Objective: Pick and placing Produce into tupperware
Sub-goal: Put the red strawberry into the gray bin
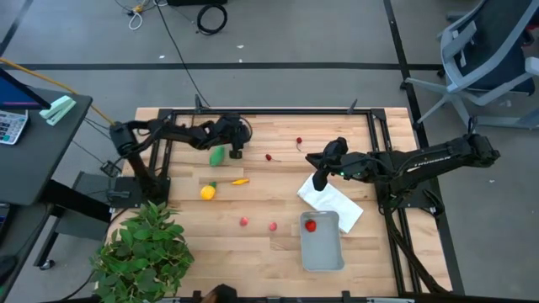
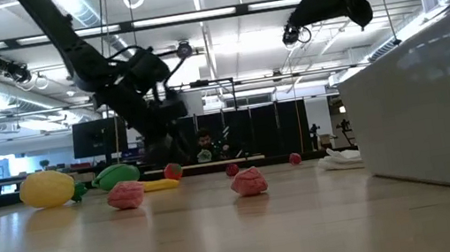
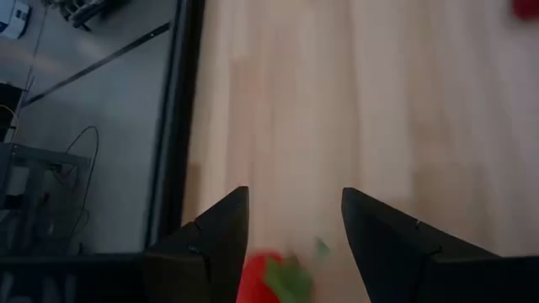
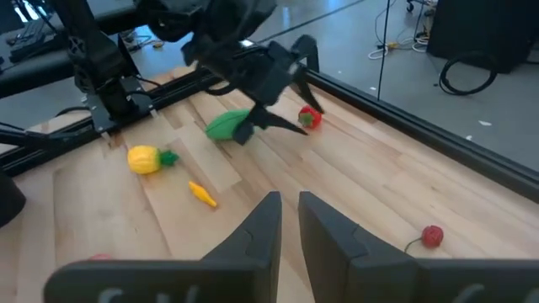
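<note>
Tupperware [image 1: 323, 251] is sitting on the wooden table [image 1: 269, 244] near its front edge, toward the right side in your overhead view, with one small red piece [image 1: 311, 225] lying inside at its far end. Just behind its far end you are seeing a white cloth [image 1: 330, 202] spread flat on the wood, and off the table's front left corner a leafy green plant [image 1: 143, 248] is standing.

Your left gripper [image 1: 237, 150] is reaching in near the table's back left and its fingers are standing apart around a red piece with a green top [image 3: 271, 276], which is showing between them in the left wrist view; whether they are pressing on it you cannot tell from these pictures. Your right gripper [image 1: 320, 179] is hovering over the far corner of the cloth, holding nothing, its fingers nearly together with only a narrow gap between them.

The remaining produce is lying loose on the wood. A green oval [image 1: 217, 155] is resting just beside the left gripper. A yellow lemon-like fruit [image 1: 207, 192] is lying nearer the front, with a thin orange-yellow piece [image 1: 241, 181] just beside it. Two pinkish-red pieces [image 1: 244, 221] [image 1: 273, 226] are sitting left of the container, and two tiny red ones [image 1: 269, 156] [image 1: 299, 141] are lying between the arms.
</note>
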Tool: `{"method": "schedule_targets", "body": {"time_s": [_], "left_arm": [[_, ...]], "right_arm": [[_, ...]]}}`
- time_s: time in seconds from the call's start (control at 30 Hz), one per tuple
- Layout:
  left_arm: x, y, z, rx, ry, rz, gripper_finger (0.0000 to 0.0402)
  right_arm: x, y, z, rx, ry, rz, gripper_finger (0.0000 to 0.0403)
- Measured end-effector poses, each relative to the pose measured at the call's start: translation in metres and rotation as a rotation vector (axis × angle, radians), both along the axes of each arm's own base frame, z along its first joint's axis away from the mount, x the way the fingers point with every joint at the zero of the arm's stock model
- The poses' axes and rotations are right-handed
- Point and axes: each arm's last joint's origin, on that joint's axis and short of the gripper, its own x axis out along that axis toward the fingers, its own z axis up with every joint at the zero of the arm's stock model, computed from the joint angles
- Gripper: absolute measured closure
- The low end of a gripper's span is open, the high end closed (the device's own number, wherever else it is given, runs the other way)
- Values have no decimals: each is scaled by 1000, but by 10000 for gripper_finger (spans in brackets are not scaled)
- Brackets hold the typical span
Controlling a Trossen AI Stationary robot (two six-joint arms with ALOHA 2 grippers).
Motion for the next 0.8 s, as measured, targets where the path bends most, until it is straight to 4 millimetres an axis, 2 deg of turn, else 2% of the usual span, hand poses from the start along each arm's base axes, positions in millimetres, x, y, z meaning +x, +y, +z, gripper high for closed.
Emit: {"method": "schedule_targets", "body": {"time_s": [0.17,0.37,0.57,0.8], "left_arm": [[12,5,-2,-14,77,21,213],[5,4,-7,-30,195,66,212],[4,3,-8,-30,196,66,218],[4,3,-8,-26,196,69,233]], "right_arm": [[-1,0,-2,-4,30,1,351],[-3,0,-6,25,59,-11,351],[-6,2,-10,93,67,-38,350],[-7,8,-11,96,79,-14,350]]}}
